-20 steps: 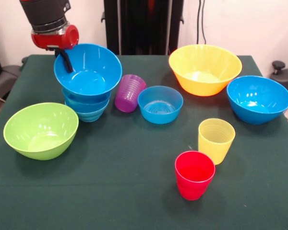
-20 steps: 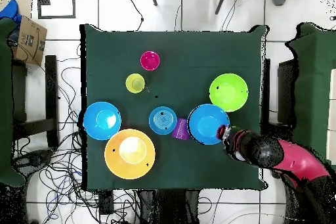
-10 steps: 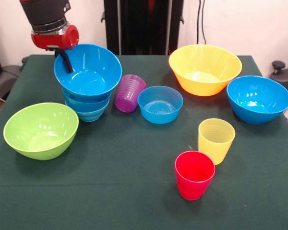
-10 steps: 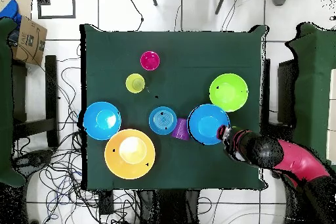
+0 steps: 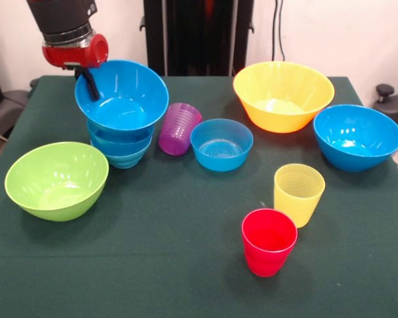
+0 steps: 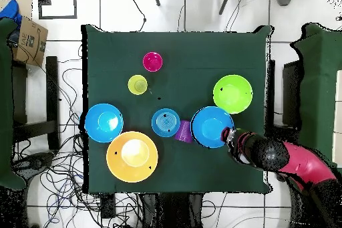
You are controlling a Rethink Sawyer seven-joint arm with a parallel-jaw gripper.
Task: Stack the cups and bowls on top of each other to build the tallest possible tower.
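We see the tool [image 5: 88, 81] at the rim of the top blue bowl [image 5: 123, 94] of the tower [image 5: 121, 142], one finger inside the rim; we cannot tell if it clamps. Purple cup [image 5: 179, 128] lies on its side just beyond the tower from the tool, small blue bowl [image 5: 221, 144] next. Green bowl [image 5: 56, 179] sits near the tool on the counter [image 5: 172, 265]. Yellow bowl [image 5: 283, 95], blue bowl [image 5: 357, 136], yellow cup [image 5: 298, 194], red cup [image 5: 268, 241] lie well apart.

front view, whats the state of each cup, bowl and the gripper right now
tower of blue plastic bowls: nested, large one on top
gripper: on top bowl's rim, one finger inside
purple ribbed cup: tipped, lying beside the tower
small blue bowl: upright, empty
lime green bowl: upright, empty
large yellow bowl: upright, empty
red cup: upright
yellow cup: upright
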